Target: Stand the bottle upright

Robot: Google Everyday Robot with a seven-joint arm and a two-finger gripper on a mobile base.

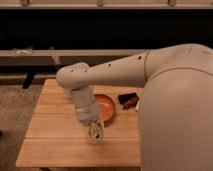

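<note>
My gripper hangs from the thick pale arm and points down, well above the wooden table. It is in front of the middle of the orange bowl. A small pale shape with a dark spot shows at the gripper's tip; I cannot tell whether it is the bottle or part of the gripper. No slim whitish bottle shows anywhere else on the table; the arm and wrist may be covering it.
A dark object with a reddish part lies right of the bowl near the table's back edge. My large pale body fills the right side. A dark wall with a rail runs behind the table.
</note>
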